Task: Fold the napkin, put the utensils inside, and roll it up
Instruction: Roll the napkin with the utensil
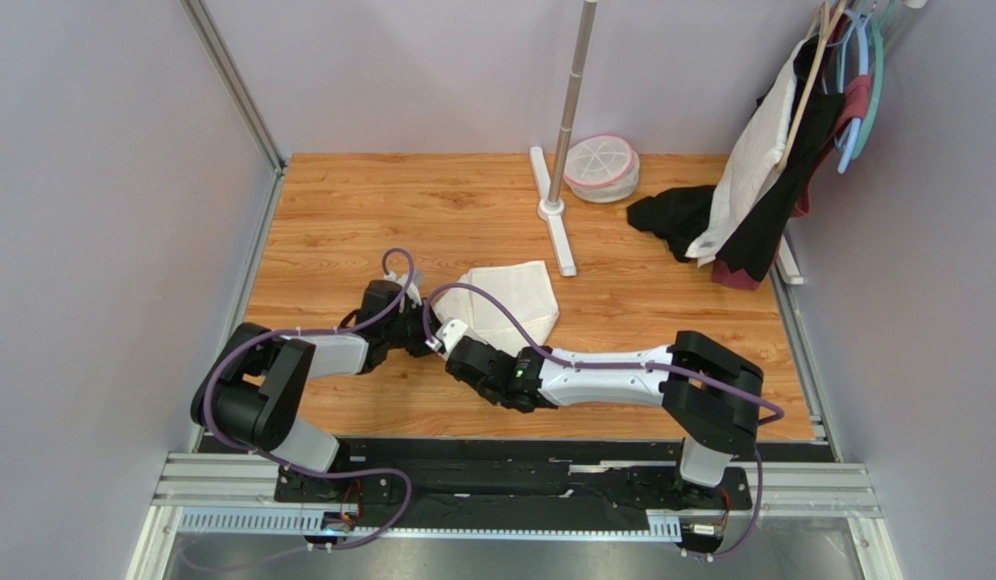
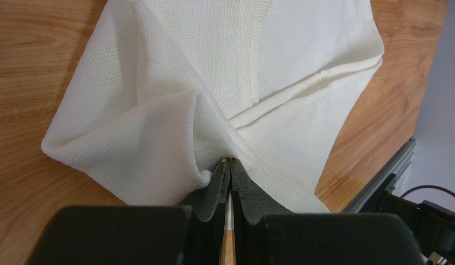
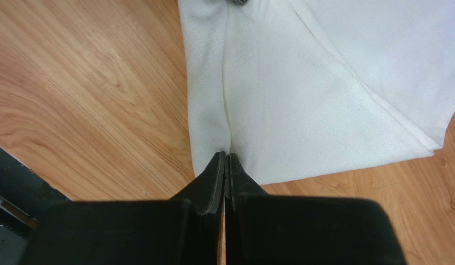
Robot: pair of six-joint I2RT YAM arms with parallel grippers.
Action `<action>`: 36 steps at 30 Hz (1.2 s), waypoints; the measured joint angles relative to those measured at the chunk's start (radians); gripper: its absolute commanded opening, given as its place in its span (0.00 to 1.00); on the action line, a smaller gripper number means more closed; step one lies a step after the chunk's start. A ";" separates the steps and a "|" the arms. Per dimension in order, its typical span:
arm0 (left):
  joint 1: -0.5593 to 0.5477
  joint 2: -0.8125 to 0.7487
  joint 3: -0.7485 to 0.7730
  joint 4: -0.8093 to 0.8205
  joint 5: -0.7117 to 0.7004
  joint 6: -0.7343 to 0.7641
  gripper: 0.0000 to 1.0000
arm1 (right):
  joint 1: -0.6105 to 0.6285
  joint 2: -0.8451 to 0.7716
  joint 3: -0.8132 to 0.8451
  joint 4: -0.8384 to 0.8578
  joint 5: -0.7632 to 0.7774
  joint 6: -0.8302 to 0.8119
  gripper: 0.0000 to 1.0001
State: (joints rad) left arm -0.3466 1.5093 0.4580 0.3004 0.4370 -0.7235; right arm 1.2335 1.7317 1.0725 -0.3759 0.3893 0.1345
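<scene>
The cream-white napkin lies partly folded on the wooden table, just beyond both wrists. My left gripper is shut on a raised fold of it. In the left wrist view the cloth bunches up into the pinched fingertips. My right gripper is at the napkin's near edge. In the right wrist view it is shut on the cloth's edge, with a crease running straight into the jaws. The utensils are out of view.
A metal pole on a white foot stands at the back centre, with a round pink-and-white container beside it. A black cloth and garments on hangers fill the back right. Grey walls close in both sides.
</scene>
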 measured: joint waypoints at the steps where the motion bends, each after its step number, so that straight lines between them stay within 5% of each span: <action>1: 0.000 0.000 0.001 -0.002 0.000 0.000 0.10 | -0.006 0.000 -0.006 0.002 -0.002 0.000 0.00; 7: 0.000 0.000 0.006 -0.013 0.000 0.005 0.10 | -0.021 0.000 -0.023 0.018 -0.029 -0.001 0.02; 12: -0.001 0.000 0.009 -0.019 0.000 0.008 0.10 | -0.021 -0.035 -0.022 0.010 -0.084 -0.002 0.50; 20: -0.001 0.000 0.013 -0.027 0.001 0.014 0.10 | -0.034 -0.070 0.029 0.019 -0.164 -0.030 0.61; 31: -0.001 0.000 0.023 -0.045 0.001 0.019 0.10 | -0.101 0.038 0.043 0.037 -0.246 -0.061 0.58; 36: -0.001 0.000 0.027 -0.055 0.002 0.027 0.10 | -0.121 0.053 0.043 0.051 -0.257 -0.071 0.28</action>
State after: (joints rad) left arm -0.3473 1.5097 0.4854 0.2455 0.4389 -0.6968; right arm 1.1122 1.7844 1.1156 -0.3248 0.1318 0.0635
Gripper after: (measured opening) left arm 0.101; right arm 0.448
